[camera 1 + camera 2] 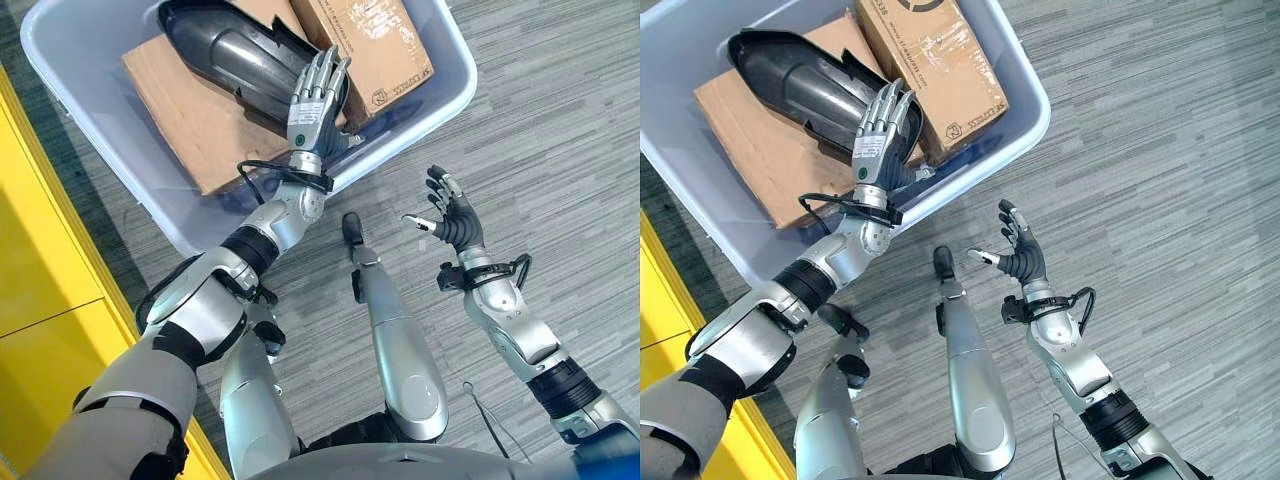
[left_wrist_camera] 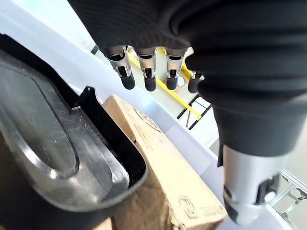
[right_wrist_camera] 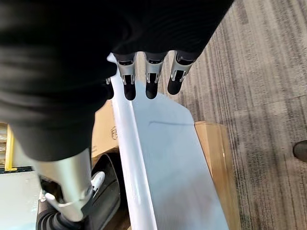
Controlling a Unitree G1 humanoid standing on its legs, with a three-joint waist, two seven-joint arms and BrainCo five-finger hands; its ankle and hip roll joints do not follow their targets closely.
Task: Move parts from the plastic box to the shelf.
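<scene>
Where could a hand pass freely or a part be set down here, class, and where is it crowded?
Free: the grey floor beside the plastic box, around the open right hand. Crowded: inside the box, where the black part, cardboard boxes and the open left hand sit close together.

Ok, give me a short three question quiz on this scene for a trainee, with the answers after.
1. True or false: the left hand reaches over the dark part in the box.
2. Which is in the box as well? A) cardboard cartons B) a bottle C) a towel
3. Fill in: the right hand hangs open over the ____, outside the box.

Key: 1 true; 2 A, cartons; 3 floor.
</scene>
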